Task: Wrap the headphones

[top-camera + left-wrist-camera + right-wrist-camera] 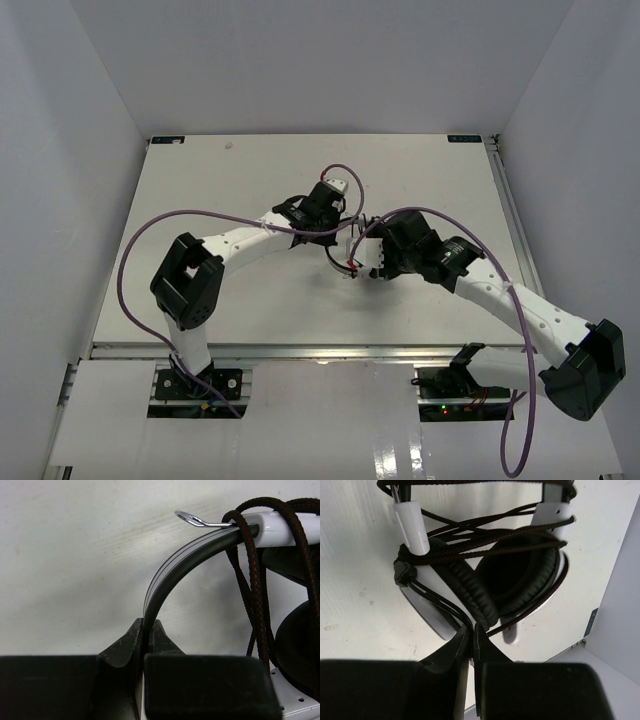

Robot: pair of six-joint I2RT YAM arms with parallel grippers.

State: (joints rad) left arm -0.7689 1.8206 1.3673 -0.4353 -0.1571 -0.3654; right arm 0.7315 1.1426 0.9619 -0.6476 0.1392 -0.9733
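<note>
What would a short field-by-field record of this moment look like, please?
headphones: between both claws, over the middle of the table
left claw: shut on the headband
cable: wound in several crossing loops around the headphones
right claw: shut on cable strands at the rim of an earcup
wrap state: mostly wound, loops loose and uneven

A pale, faintly scuffed table (200, 200) was enclosed by white walls (70, 150) on three sides. Small dark markers (167, 140) were fixed at its far corners. Whether the headphones (348, 260) were rested on it could not be told
</note>
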